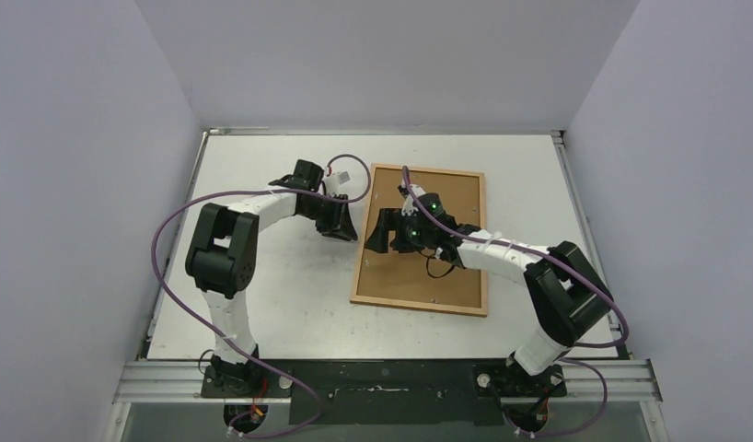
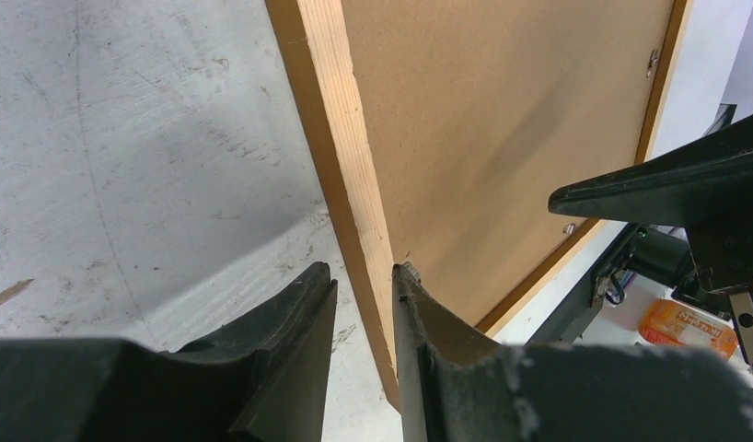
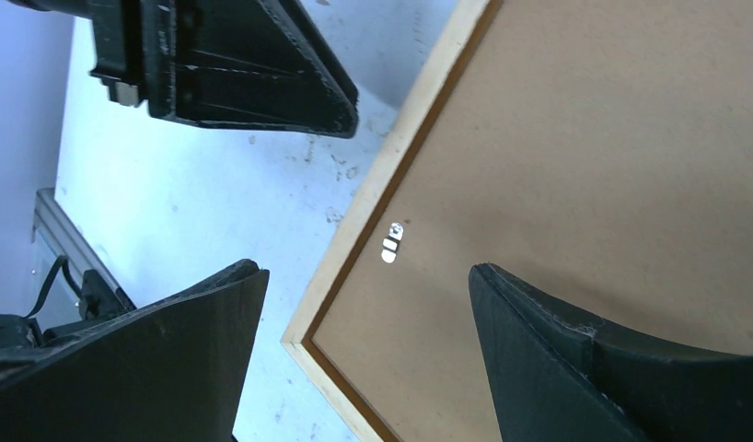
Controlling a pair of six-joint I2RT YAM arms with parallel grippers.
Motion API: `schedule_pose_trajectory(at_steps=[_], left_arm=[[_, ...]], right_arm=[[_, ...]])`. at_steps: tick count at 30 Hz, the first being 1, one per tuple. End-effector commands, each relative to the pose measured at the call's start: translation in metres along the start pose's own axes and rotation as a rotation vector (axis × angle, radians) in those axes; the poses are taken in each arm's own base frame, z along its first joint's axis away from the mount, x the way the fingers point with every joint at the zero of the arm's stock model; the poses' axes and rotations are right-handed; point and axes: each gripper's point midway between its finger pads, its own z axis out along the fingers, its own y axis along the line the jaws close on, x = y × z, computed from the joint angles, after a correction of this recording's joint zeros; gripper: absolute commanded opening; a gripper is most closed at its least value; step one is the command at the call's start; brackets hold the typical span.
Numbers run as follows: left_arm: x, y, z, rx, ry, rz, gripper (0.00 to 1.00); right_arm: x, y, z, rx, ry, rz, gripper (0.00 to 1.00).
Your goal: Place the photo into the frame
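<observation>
The left end effector sits at the left long edge of the frame. Its two fingers are close together, one on each side of that wooden edge. I cannot tell if they pinch the wood or just stand around it.

The frame lies flat on the worktop, a bit right of the middle and nearer the far edge. Its long side runs from the far edge to the near edge. It is face down, so only the brown back sheet shows inside it. The photo cannot be seen in any view. It may be under the back sheet, but I cannot tell.

The right end effector hangs over the back sheet, close to the frame's left edge. It is wide open and holds nothing. In the right wrist view, a small metal clip shows between its two fingers, just inside the wooden edge.

So the next move turns on that clip. It lies right below the open right end effector, so I think the right arm is the one to reach it.

The two end effectors are near each other at the same edge. The left one is the only thing that could get in the way, and they could bump.
</observation>
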Motion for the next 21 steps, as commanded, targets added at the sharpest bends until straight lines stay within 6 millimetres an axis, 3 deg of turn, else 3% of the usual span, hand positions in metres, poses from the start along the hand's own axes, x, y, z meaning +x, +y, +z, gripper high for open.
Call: schedule_pose_trajectory(at_steps=[1, 10, 21], left_arm=[[-0.004, -0.014, -0.008, 0.049, -0.019, 0.025, 0.27], [0.003, -0.014, 0.0, 0.056, 0.008, 0.019, 0.24], [0.005, -0.008, 0.006, 0.041, 0.019, 0.011, 0.21]], right_arm=[[-0.009, 0.025, 0.008, -0.136, -0.038, -0.077, 0.83], [0.02, 0.026, 0.023, -0.173, 0.025, -0.088, 0.85], [0.034, 0.022, 0.039, -0.194, 0.063, -0.077, 0.84]])
